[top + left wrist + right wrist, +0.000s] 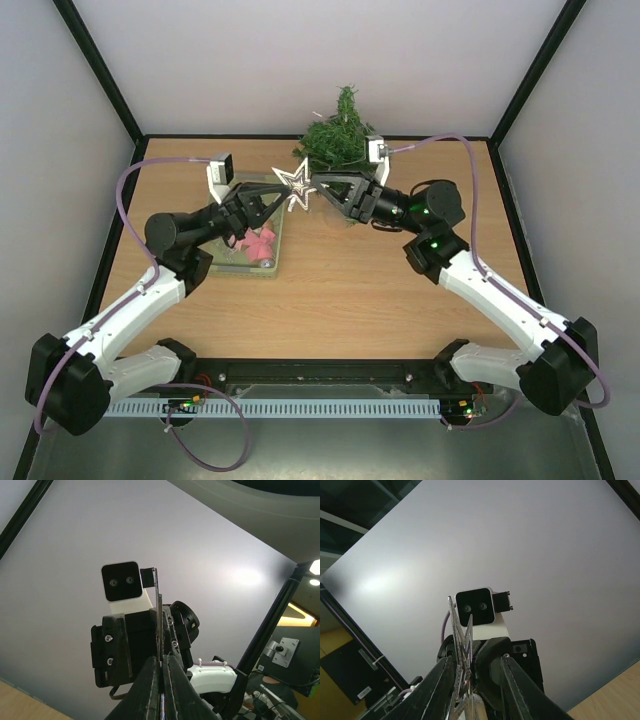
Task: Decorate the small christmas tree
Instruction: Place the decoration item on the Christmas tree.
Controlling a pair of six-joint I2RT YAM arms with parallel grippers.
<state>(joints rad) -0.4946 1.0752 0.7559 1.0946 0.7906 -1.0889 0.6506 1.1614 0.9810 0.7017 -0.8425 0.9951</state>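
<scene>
Nearest, left gripper [161,664] pinches flat white star ornament [297,183]; right gripper [476,667] jaws spread around it. At table's [330,290] far edge, small bushy dark-green christmas tree [340,135]: likely light, tippy, springy; grip trunk.

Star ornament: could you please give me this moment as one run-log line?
left gripper shut on star | right gripper open astride star | star aloft, near small christmas tree
</scene>
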